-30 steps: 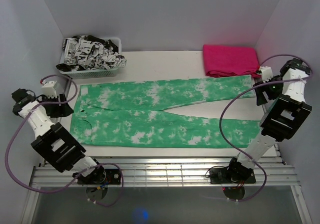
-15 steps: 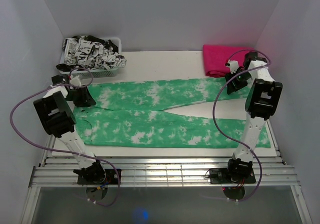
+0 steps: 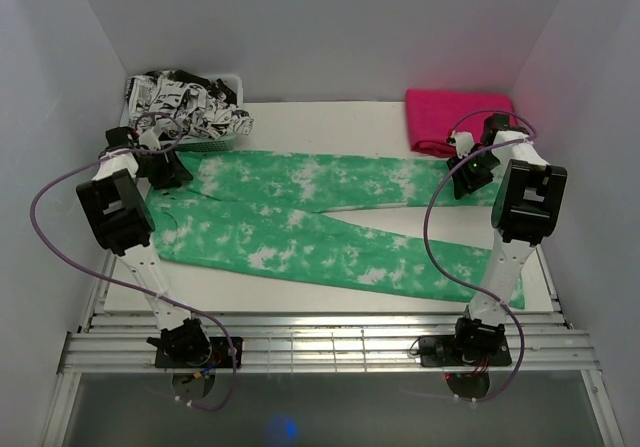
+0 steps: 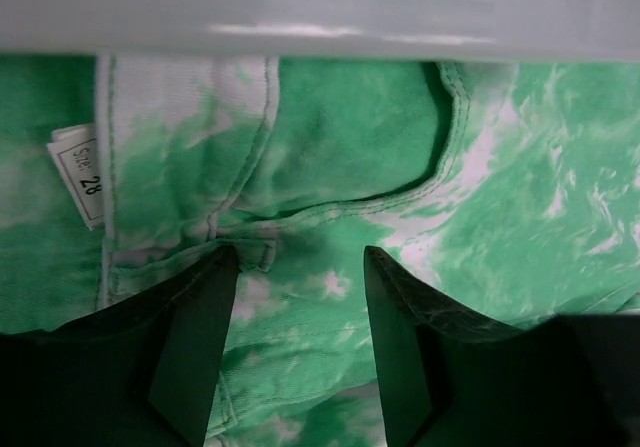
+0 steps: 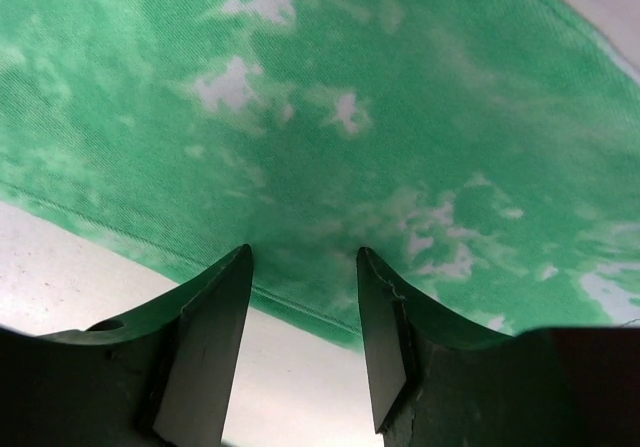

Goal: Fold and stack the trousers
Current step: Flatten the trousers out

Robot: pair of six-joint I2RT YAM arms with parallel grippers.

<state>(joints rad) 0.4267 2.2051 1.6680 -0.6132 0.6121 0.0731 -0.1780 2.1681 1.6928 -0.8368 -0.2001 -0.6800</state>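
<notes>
The green-and-white tie-dye trousers lie spread flat on the white table. The waistband is at the left and both legs run to the right. The far leg lies roughly parallel to the far edge of the table. The near leg angles toward the near right corner, so the two legs spread apart at their hems.

Left arm: the left pincer is at the far left corner of the waistband, just beside the white basket. In the left wrist view the left pincer is moderately spread and points down at the fabric. Its two dark fingers are apart, and green cloth shows in the gap between them. A white size label reading "Size 28" sits at the left, and a curved pocket seam runs beyond the fingertips. Whether the fingertips touch the cloth cannot be told.

Right arm: the right pincer is over the hem end of the far leg, near the folded pink cloth. In the right wrist view the right pincer is likewise moderately spread, with nothing clamped between its fingers. The stitched edge of the trousers crosses just at the fingertips, and bare table shows on the near side of that edge.

The basket stands at the far left corner of the table and holds crumpled black-and-white patterned clothing. The pink cloth lies at the far right corner.
</notes>
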